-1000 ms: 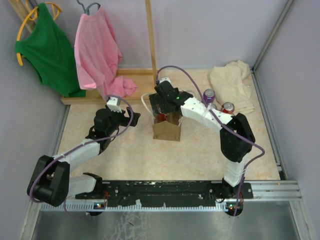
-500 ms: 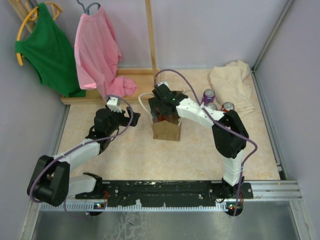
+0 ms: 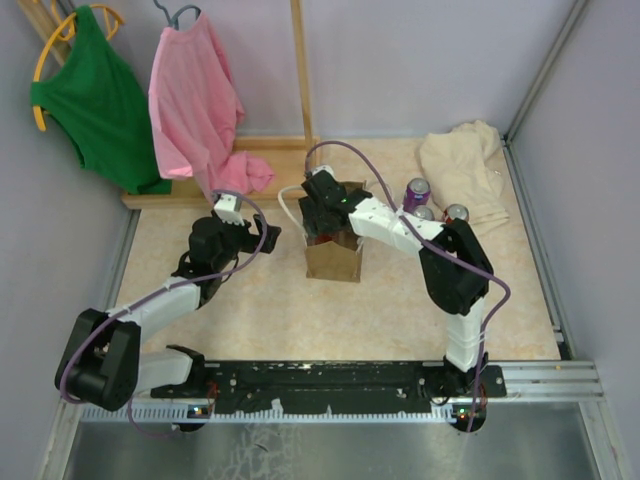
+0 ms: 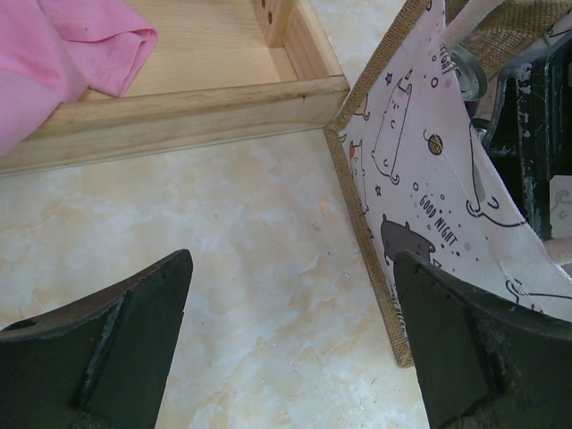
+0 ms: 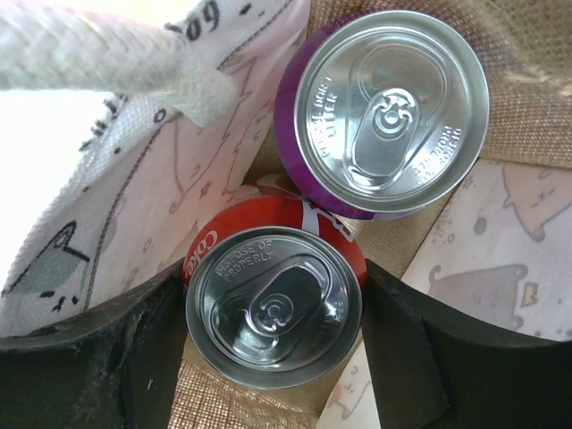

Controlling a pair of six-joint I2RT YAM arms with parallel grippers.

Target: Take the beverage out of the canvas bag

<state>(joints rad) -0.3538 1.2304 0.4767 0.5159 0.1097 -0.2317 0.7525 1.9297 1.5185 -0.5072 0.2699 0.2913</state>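
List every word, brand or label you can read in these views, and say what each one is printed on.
"Coke": side of the red can.
"DISPOSE OF PROPERLY": lid of the red can.
"PLEASE DON'T LITTER": lid of the purple can.
"GOOD NIGHT": cat-print side of the canvas bag.
Second embossed line on the purple lid: too blurred to read.
Labels on the cans outside the bag: too small.

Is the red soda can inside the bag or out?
Inside. The red can stands upright in the canvas bag beside a purple can, cat-print lining around both, with the right tool closed on its sides.
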